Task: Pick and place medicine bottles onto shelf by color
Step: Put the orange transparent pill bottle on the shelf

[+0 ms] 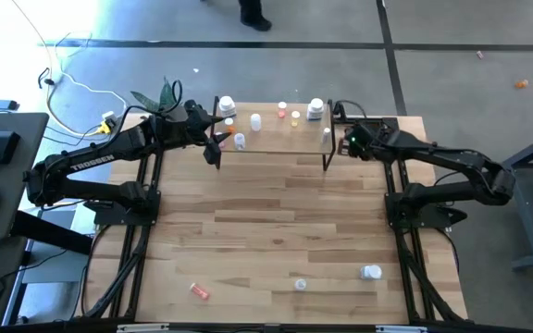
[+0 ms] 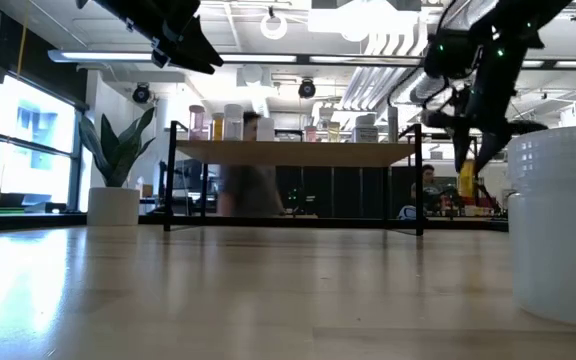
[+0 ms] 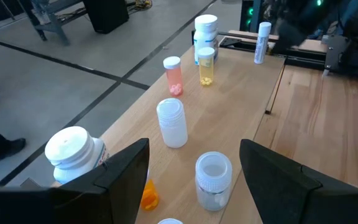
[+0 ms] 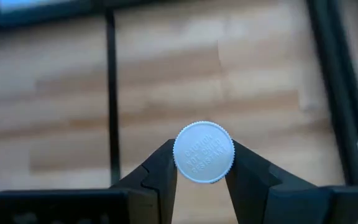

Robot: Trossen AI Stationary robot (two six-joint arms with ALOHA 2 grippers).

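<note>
High view: shelf (image 1: 276, 139) already carries several bottles; three bottles (image 1: 370, 272) remain on the table (image 1: 266, 231). Left wrist: left gripper (image 3: 194, 174) jaws spread, empty, over shelf. Right wrist: right gripper (image 4: 201, 163) pinching a white-capped bottle (image 4: 203, 152) at the shelf's end.

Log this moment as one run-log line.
left gripper: open, over shelf left end | right gripper: shut on white-capped bottle, at shelf right end | three bottles on table

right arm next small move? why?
Probably raise the bottle above the shelf and carry it over. The right gripper is shut on its white cap, at the shelf's right end. The left gripper is open over the shelf's left end.
</note>
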